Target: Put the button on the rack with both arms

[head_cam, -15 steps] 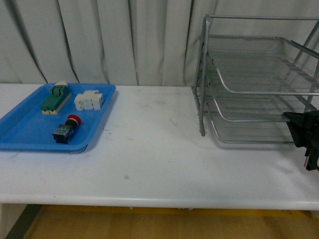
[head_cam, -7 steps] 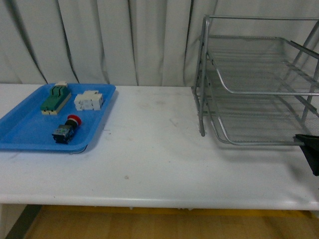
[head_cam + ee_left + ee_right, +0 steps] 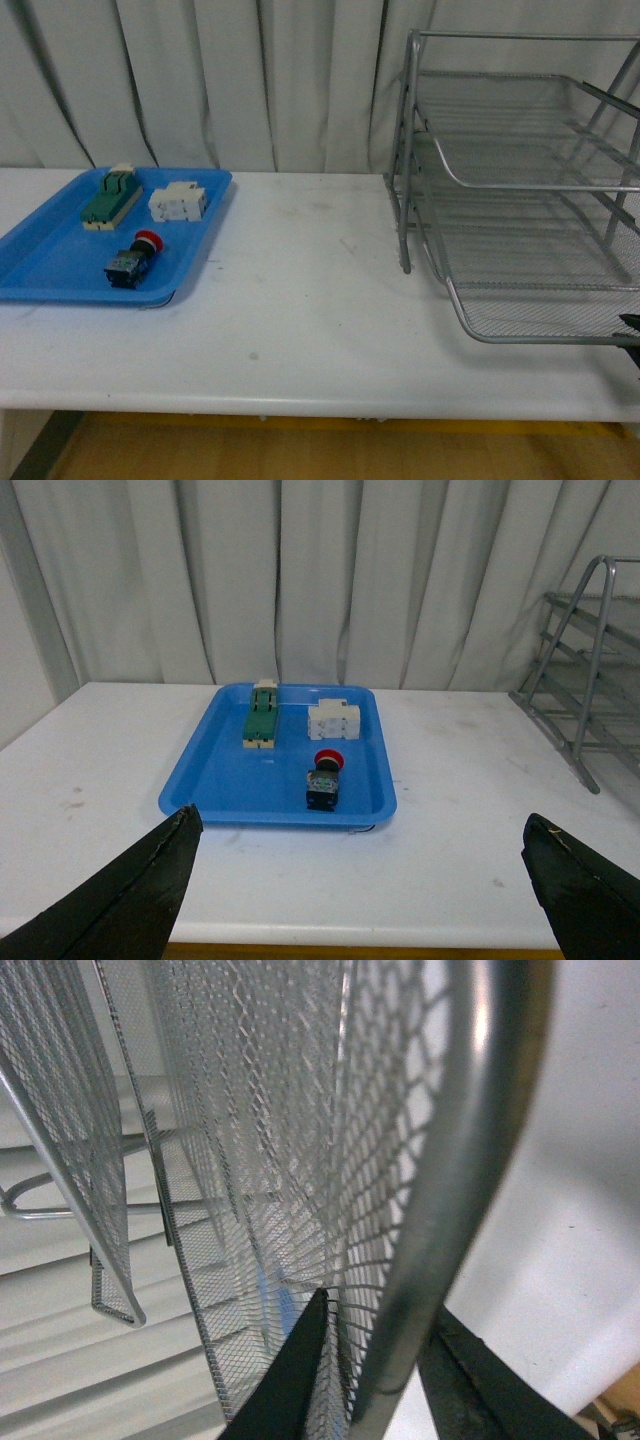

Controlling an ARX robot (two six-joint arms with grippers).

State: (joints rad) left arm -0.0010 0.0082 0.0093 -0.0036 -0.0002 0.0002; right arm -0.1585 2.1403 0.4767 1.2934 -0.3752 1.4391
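Observation:
The button (image 3: 131, 260), red cap on a black and silver body, lies on its side in the blue tray (image 3: 60, 268); it also shows in the left wrist view (image 3: 325, 778). The silver three-tier wire rack (image 3: 520, 170) stands at the right, its lowest tier (image 3: 540, 300) slid out toward the table's front. My right gripper (image 3: 375, 1360) is opening at that tier's front rim tube (image 3: 460, 1160); only its tip (image 3: 630, 330) shows at the front view's right edge. My left gripper (image 3: 360, 885) is open and empty, above the table's front edge, well short of the button.
A green-and-cream switch block (image 3: 112, 197) and a white block (image 3: 180, 202) lie in the blue tray behind the button. White curtains hang behind the white table (image 3: 300, 300). The rack's frame (image 3: 590, 670) shows at the right of the left wrist view.
The rack's lowest tier has slid out toward the table's front, pulled by my right gripper, which has moved down and right to the frame's edge. The button and tray have not moved.

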